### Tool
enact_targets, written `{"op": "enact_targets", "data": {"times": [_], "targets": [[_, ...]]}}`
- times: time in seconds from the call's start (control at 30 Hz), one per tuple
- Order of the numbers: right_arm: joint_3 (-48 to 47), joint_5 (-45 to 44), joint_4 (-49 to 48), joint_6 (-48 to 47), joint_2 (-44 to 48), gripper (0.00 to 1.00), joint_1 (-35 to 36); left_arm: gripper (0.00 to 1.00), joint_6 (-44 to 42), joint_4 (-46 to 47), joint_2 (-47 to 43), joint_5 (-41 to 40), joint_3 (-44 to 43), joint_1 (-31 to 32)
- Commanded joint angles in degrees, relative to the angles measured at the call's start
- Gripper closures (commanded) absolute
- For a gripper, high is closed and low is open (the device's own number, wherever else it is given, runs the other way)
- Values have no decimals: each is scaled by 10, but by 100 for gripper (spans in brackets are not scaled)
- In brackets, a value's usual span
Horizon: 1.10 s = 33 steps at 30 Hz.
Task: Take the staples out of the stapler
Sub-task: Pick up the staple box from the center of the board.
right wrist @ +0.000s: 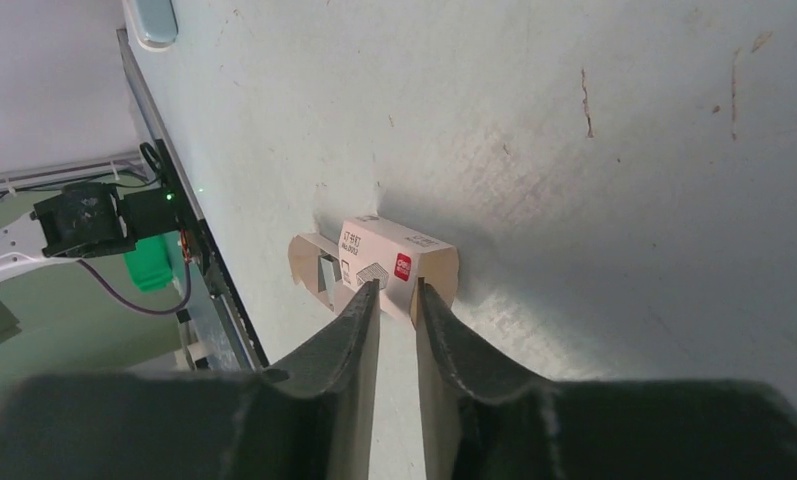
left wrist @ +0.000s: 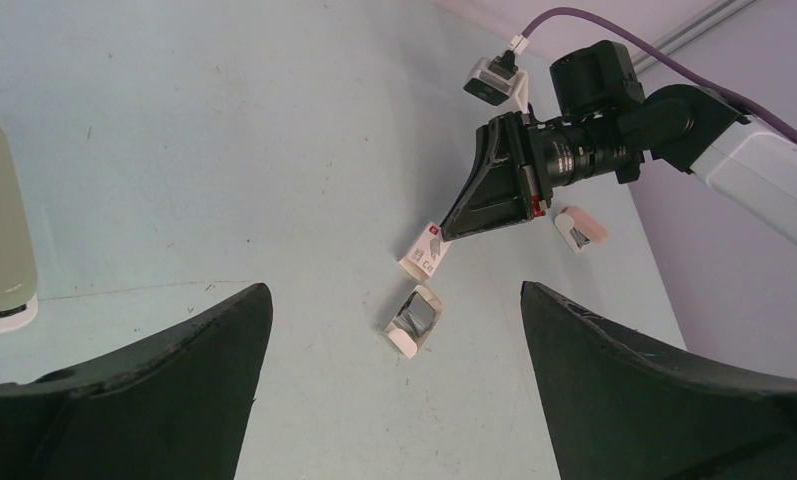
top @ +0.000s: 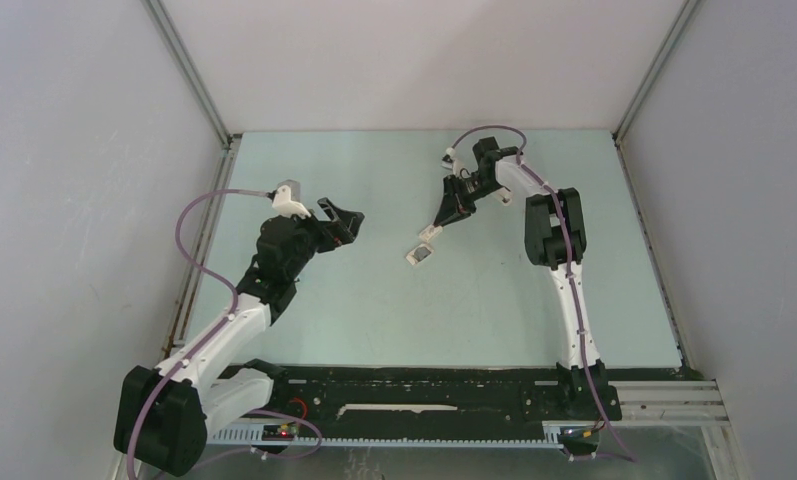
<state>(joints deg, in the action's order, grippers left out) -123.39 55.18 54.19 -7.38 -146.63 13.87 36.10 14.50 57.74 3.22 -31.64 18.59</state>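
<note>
Hovering over the pale blue-green surface (left wrist: 224,120) with left fingers (left wrist: 174,380) spread wide, nothing between them. Pressing right fingers (right wrist: 359,330), drawn to a narrow slit, against the near side of a small white rectangular cardboard box with a red mark (right wrist: 399,258); cannot tell whether pinching it or only touching. Off to the left of those right fingertips, near the box: a small open white card tray (left wrist: 414,320) holding silvery-grey metal staples (left wrist: 415,316). On the other side of the right fingers, apart from the box: another small white piece with a grey middle (left wrist: 580,228).
</note>
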Motion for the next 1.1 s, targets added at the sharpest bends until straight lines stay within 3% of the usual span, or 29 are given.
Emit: {"op": "enact_targets", "data": {"times": [0.0, 0.23, 0.77, 1.07], "targets": [[-3, 18, 11, 1, -1, 74, 3, 0, 6, 22, -1, 4, 12, -1], [39, 32, -4, -3, 20, 99, -5, 0, 12, 20, -8, 10, 17, -1], [212, 82, -165, 63, 153, 100, -62, 0, 13, 42, -27, 31, 24, -1], [294, 92, -194, 62, 202, 100, -86, 0, 0, 55, -27, 48, 23, -1]]}}
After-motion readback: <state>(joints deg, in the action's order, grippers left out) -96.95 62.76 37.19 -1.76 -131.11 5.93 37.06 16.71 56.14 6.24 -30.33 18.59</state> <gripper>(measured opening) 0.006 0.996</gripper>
